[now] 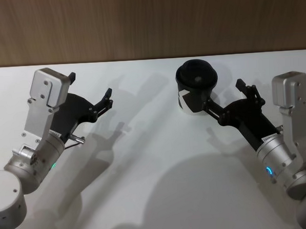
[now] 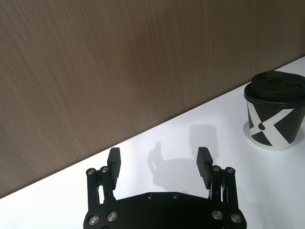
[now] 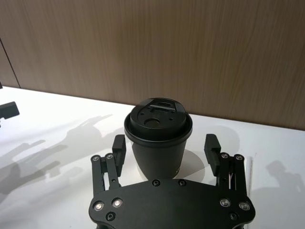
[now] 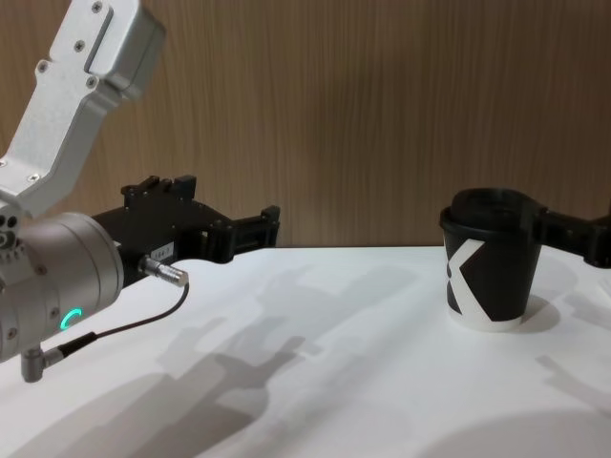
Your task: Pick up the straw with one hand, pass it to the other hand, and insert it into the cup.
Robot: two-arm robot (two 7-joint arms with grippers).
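Observation:
The black cup (image 1: 197, 91) with its domed lid and white mark stands upright on the white table, also seen in the chest view (image 4: 489, 272) and the left wrist view (image 2: 275, 112). My right gripper (image 1: 225, 97) is open, and in the right wrist view the cup (image 3: 158, 138) stands between its spread fingers (image 3: 212, 147), nearer one of them, with no visible contact. My left gripper (image 1: 90, 86) hovers open and empty over the table's left side (image 2: 159, 160), well apart from the cup. The straw is out of view; a faint pale line (image 3: 251, 167) beside the right gripper cannot be identified.
The white table (image 1: 146, 186) ends at a brown wood-grain wall (image 1: 148, 22) just behind the cup. Bare tabletop lies between the two arms and in front of them. A black cable (image 4: 124, 324) loops under the left arm.

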